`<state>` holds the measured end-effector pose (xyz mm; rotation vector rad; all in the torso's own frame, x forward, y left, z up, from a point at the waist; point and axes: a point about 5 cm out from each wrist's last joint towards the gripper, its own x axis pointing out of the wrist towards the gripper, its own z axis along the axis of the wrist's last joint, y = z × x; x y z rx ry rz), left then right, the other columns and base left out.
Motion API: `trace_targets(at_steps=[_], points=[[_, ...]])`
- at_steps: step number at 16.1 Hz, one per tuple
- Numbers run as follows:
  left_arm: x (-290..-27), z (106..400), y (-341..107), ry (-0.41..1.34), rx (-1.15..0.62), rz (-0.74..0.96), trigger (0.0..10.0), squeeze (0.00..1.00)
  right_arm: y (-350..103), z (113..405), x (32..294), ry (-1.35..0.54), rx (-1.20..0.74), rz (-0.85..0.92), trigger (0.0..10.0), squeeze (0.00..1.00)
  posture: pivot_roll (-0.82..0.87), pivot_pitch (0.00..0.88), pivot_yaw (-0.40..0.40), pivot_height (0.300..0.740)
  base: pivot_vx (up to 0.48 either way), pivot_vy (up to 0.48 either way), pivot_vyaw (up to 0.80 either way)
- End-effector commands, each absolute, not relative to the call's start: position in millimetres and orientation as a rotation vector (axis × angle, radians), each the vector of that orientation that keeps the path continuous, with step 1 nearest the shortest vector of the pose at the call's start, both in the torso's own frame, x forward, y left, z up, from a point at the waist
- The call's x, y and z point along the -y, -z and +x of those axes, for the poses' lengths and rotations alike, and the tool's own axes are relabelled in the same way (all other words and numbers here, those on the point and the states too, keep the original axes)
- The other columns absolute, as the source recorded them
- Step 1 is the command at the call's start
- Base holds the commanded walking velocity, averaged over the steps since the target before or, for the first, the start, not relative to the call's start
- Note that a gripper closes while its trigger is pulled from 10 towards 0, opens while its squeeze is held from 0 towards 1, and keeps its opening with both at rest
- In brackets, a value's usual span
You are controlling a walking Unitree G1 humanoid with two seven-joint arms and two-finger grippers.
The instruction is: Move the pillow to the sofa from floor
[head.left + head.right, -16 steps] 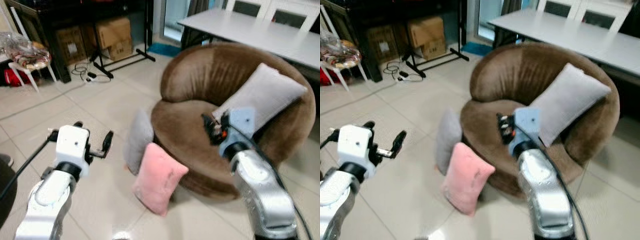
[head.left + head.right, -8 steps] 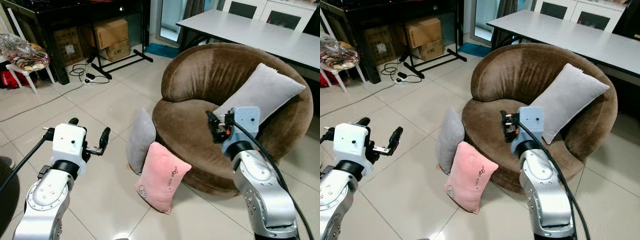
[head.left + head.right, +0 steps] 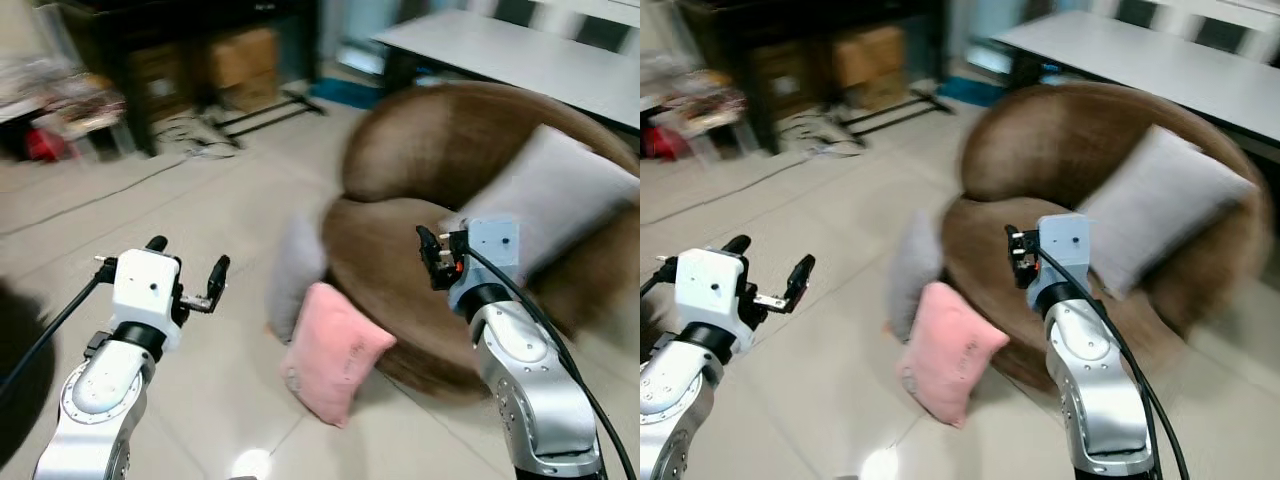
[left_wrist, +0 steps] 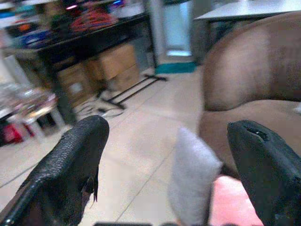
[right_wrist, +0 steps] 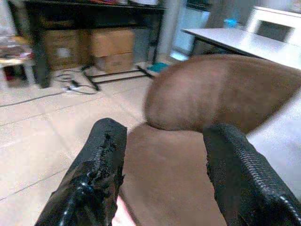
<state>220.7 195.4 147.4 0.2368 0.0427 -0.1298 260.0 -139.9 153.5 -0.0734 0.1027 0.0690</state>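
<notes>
The pink pillow (image 3: 335, 352) leans on the floor (image 3: 200, 220) against the brown sofa (image 3: 1060, 180), a grey pillow (image 3: 296, 272) just behind it. Both the left gripper (image 3: 187, 273) and right gripper (image 3: 1014, 256) hover empty, fingers wide.

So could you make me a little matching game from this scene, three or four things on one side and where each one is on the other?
Things:
1. pink pillow
2. large grey pillow
3. small grey pillow
4. white table

Places:
A. behind the brown sofa
B. on the sofa seat, leaning on its backrest
C. on the floor, nearest the camera, against the sofa base
D. on the floor, upright, just behind the pink one

Pairs: 1-C, 2-B, 3-D, 4-A
</notes>
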Motion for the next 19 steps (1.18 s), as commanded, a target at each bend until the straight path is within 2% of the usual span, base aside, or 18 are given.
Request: trace_targets(at_steps=[1, 19], points=[[-197.5, 220.1, -145.6, 0.127, -0.049, 0.248, 10.0, 0.00, -155.1, 261.7, 136.7, -0.082, -0.099, -0.037, 10.0, 0.00, 0.00, 0.000, -0.029, 0.740, 0.285, 0.000, 0.00], [-199.9, 221.5, -145.7, 0.137, -0.050, 0.257, 10.0, 0.00, -156.3, 263.2, 137.9, -0.038, -0.072, -0.023, 10.0, 0.00, 0.01, 0.000, -0.023, 0.740, 0.287, 0.000, 0.00]])
